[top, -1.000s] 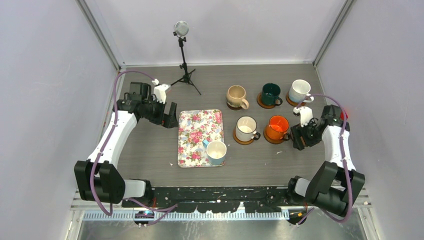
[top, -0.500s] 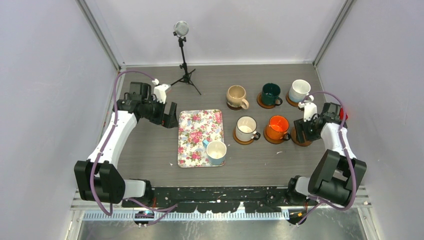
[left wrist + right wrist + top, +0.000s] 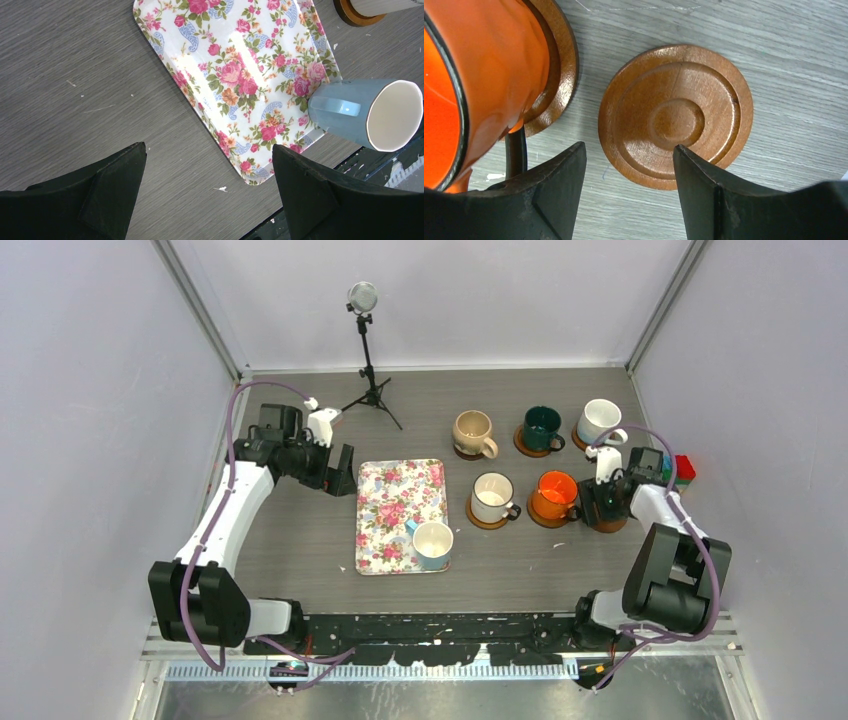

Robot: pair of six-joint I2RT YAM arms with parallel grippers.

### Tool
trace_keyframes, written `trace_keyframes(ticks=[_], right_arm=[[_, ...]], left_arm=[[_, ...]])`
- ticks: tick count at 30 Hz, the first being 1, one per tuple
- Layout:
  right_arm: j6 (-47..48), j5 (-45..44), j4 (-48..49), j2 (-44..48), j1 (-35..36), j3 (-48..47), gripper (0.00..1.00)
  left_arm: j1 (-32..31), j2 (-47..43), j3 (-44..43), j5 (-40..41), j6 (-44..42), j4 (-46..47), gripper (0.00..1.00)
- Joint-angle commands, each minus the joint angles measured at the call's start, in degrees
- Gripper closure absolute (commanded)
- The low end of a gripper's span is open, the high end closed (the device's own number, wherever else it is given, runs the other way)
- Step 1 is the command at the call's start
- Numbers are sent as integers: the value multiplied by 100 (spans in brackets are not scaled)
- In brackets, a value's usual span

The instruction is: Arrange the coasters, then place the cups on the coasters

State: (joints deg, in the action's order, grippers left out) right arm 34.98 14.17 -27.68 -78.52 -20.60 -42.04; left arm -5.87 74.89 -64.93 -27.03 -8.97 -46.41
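Five cups stand on coasters at the right: beige (image 3: 472,430), dark green (image 3: 541,426), white (image 3: 600,420), cream (image 3: 491,496) and orange (image 3: 556,493). A light blue cup (image 3: 433,544) stands on the floral tray's (image 3: 390,502) near right corner. A bare ringed coaster (image 3: 676,116) lies flat on the table just right of the orange cup (image 3: 484,75) and that cup's coaster (image 3: 556,65). My right gripper (image 3: 629,170) is open low over the bare coaster's near edge, one fingertip overlapping it. My left gripper (image 3: 207,165) is open over bare table beside the tray (image 3: 240,75).
A small tripod stand (image 3: 368,340) is at the back, left of the cups. Red and green blocks (image 3: 683,468) lie by the right wall. The left arm (image 3: 230,510) stretches along the left side of the table.
My right gripper has come down, ending next to the orange cup over the bare coaster. The left arm and the cups have not moved.
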Motion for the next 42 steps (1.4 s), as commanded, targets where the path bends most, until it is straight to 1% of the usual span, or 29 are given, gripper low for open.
trace_keyframes(ticks=[1, 7, 11, 15, 20, 24, 27, 30, 33, 36, 38, 39, 42], right_arm=[[-241, -274, 646, -110, 169, 142, 31], [-368, -593, 1046, -393, 222, 201, 32], [-403, -779, 1145, -501, 222, 144, 32], [-378, -797, 1127, -490, 213, 105, 33], [-340, -763, 847, -432, 183, -83, 32], [-230, -625, 343, -197, 49, -472, 32], [-28, -395, -335, -8, 39, -989, 31], [105, 116, -1148, 125, 43, -1584, 30], [49, 606, -1796, 189, 96, -2186, 30], [-50, 909, -2107, 300, 367, -2530, 30], [-96, 1167, -2204, 438, 640, -2646, 30], [-113, 1256, -2236, 503, 885, -2684, 30], [-97, 1487, -2427, 608, 1430, -2849, 30]], left_arm=[[33, 53, -158, -60, 9, 143, 0], [30, 35, -170, -48, -15, 126, 0], [30, 27, -178, -49, -1, 118, 0], [32, 58, -179, -47, 0, 118, 0], [33, 52, -187, -48, -9, 97, 0], [33, 50, -187, -43, -27, 72, 0], [32, 79, -218, -126, -100, -2, 0], [30, 134, -245, -451, -308, -180, 0], [-52, 215, -230, -952, -782, -447, 0], [-479, 462, -273, -815, -1199, -733, 0], [-838, 612, -194, -453, -1239, -601, 0], [-1045, 696, -158, -343, -1240, -519, 0], [-1409, 1051, -237, -166, -1228, -436, 2]])
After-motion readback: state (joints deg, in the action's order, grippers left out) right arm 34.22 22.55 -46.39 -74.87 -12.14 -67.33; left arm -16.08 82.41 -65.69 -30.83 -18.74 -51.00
